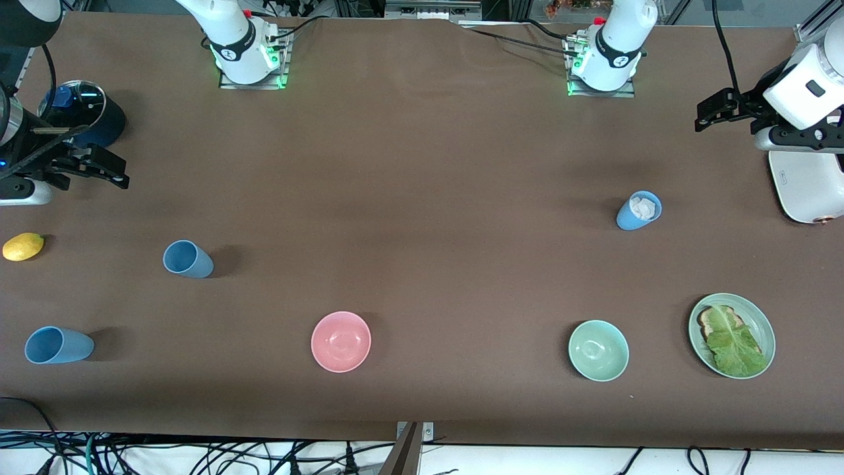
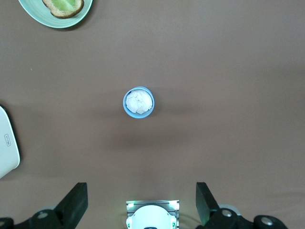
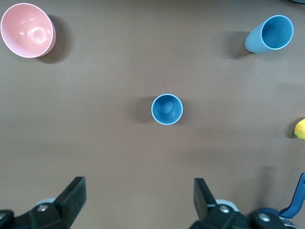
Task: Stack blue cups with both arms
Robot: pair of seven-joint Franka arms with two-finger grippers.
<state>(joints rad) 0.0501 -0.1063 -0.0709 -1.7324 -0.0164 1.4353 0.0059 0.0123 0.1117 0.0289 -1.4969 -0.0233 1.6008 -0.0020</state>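
Both claws are held up wide apart and hold nothing: the left gripper (image 1: 709, 113) and the right gripper (image 1: 109, 170) at their own ends of the table (image 1: 422, 165). Two blue cups (image 1: 188, 258) (image 1: 58, 345) are set near the right arm's end, one stuffed cup (image 1: 639, 210) near the left's.

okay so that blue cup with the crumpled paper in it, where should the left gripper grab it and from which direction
Probably from straight above. The cup with the paper stands upright with its rim open, and the left gripper is open and up in the air. Close the fingers across the outer wall just under the rim; the paper filling the inside argues against a finger going in.
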